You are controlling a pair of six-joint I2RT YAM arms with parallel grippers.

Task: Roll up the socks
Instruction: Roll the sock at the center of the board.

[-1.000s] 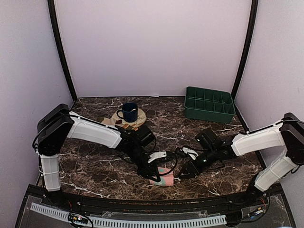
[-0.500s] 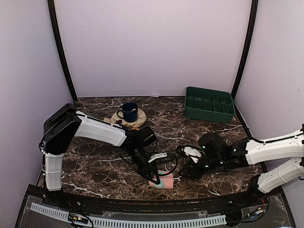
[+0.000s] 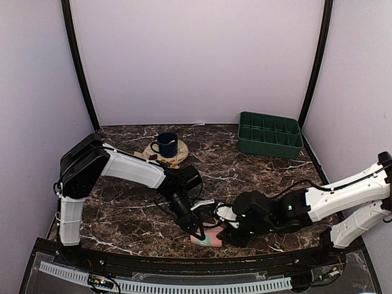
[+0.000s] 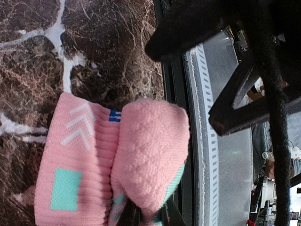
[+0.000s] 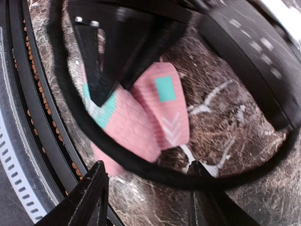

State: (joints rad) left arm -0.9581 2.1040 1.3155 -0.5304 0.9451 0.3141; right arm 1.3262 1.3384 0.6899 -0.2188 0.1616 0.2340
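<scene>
Landmark: dark blue mug (image 3: 165, 144) at the back of the dark marbled desk (image 3: 122, 202); places below are given from it.
Task's thing: pink knitted sock with mint patches (image 3: 207, 236), folded into a loose, thick bundle, well apart from the mug, toward the arms' bases and a little to the right, close to the desk's near lip.
Second sock: not made out for certain in any view.
Left fingers (image 3: 197, 231): nearly closed, pinching the bundle's doubled end on the mug side; the left wrist view shows the puffy fold (image 4: 150, 150) bulging just past the pinch.
Right fingers (image 5: 148, 188): wide apart with nothing between them, low over the desk just beside the bundle on the side away from the mug.
Step in hand (judged): the roll is partly formed; the right arm looks set to tuck or steady it.
Risk, unrolling: the fold is soft and held only at one end, so a shallow pinch could let it spring open.
Risk, edge: a push from the right side could slide the bundle onto the near lip.
Risk, snag: a black cable loop (image 5: 155, 172) hangs between the right wrist and the sock and could catch on either arm.
Risk, collision: both arms crowd the same small spot.
</scene>
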